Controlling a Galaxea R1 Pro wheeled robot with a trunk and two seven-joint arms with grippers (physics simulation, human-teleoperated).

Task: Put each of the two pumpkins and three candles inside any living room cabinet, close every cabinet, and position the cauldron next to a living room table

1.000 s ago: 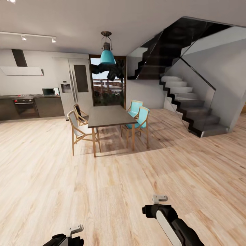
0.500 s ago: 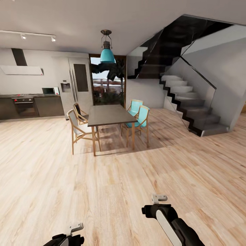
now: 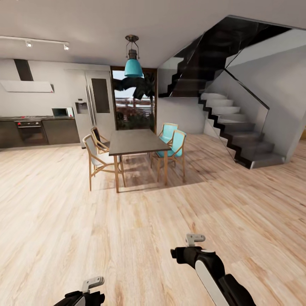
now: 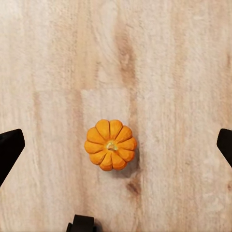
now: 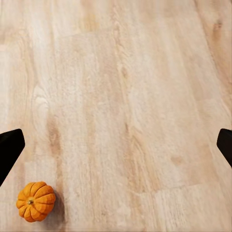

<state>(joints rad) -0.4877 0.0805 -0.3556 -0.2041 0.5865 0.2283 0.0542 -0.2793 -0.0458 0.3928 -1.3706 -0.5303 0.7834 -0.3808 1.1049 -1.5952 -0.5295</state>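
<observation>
A small orange ribbed pumpkin (image 4: pixel 110 144) sits upright on the pale wood floor, straight below my left gripper (image 4: pixel 116 147). That gripper is open, its two dark fingertips (image 4: pixel 10 147) far apart on either side and not touching the pumpkin. A pumpkin (image 5: pixel 35 201) also shows off to one side of my right gripper (image 5: pixel 116 145), which hangs open over bare floor. In the head view my left arm (image 3: pixel 80 295) and right arm (image 3: pixel 206 263) reach down at the near edge. The candles, cabinet and cauldron are out of view.
Ahead stands a dark dining table (image 3: pixel 134 142) with several chairs (image 3: pixel 173 148) under a teal pendant lamp (image 3: pixel 133 67). A kitchen counter (image 3: pixel 38 131) and fridge (image 3: pixel 95 106) line the far left wall. A staircase (image 3: pixel 238 136) rises at the right. Wide wood floor (image 3: pixel 127 221) lies between.
My right arm has moved a little forward and to the left in the head view. The head view has tilted slightly. The left arm has barely moved.
</observation>
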